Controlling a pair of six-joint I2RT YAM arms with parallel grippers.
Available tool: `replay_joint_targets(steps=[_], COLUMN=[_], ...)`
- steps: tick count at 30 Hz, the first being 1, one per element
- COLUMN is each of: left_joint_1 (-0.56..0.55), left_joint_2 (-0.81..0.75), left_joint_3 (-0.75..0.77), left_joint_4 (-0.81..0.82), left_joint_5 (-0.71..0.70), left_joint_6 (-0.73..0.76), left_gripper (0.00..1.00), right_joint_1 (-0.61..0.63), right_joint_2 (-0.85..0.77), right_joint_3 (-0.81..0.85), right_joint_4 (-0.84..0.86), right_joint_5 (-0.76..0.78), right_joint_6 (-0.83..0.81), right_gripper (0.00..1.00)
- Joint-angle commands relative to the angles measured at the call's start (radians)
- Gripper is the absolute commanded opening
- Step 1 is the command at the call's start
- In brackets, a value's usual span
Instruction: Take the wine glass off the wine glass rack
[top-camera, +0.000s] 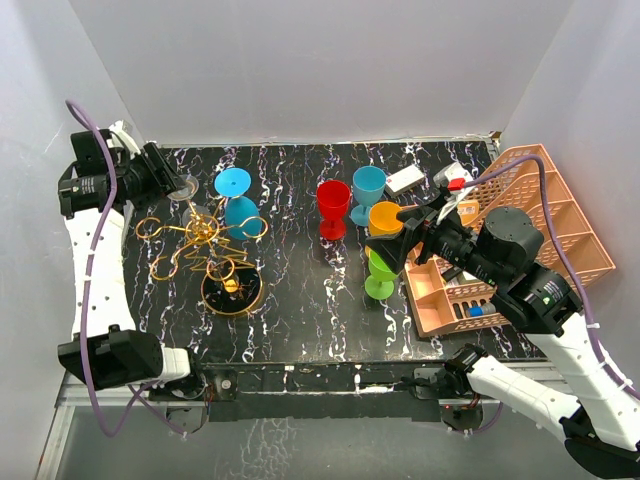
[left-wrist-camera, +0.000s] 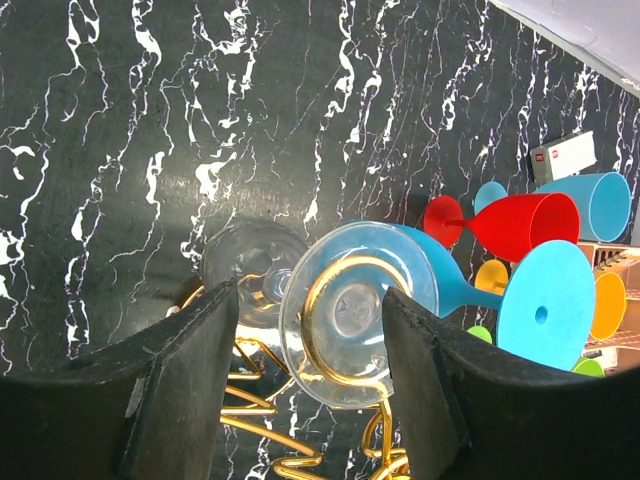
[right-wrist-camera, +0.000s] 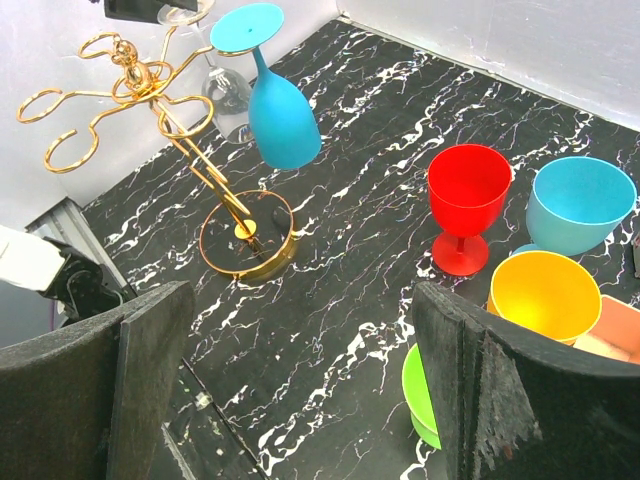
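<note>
Bright even overhead light; sharp; wrist views edge-distorted.

1. Your left arm (top-camera: 92, 255) is made of white links joined by black motor housings.
2. A loose purple cable (top-camera: 84, 330) runs along its length.
3. Your right arm (top-camera: 585, 365) matches it: white links, a round black housing (top-camera: 510, 238) and small printed labels.
4. It carries a second purple cable (top-camera: 515, 168).
5. The left fingers (left-wrist-camera: 185, 400) are matte black slabs. The right fingers (right-wrist-camera: 500, 400) are also black, with scuffed grey edges.
</note>
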Motion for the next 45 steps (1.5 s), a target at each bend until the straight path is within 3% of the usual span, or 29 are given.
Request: replay_joint_targets(steps=[1, 29, 36, 45], left_joint_1=[0.008, 0.008, 0.008, 0.008], left_joint_2=[-0.013, -0.058, -0.089, -0.143], left_joint_3=[-0.018, -0.043, -0.041, -0.08], left_joint_4=[0.011, 0.052, 0.08, 0.162], left_joint_5=[0.024, 0.0, -0.041, -0.052], left_joint_6=[-0.01, -0.072, -0.126, -0.244], left_gripper=[0.56, 0.18, 0.0, 0.0], right_joint_1=[0.0, 0.0, 0.0, 0.001], right_joint_2=[0.003, 0.004, 0.006, 0.006], right_joint_3=[0.021, 0.028, 0.036, 0.04], right_joint_4=[0.053, 0.056, 0.056, 0.055], right_joint_5=[-0.006, -0.002, 0.001, 0.007], right_joint_6=[-0.005, 0.025, 0.026, 0.028], right_gripper=[0.99, 0.99, 0.99, 0.99])
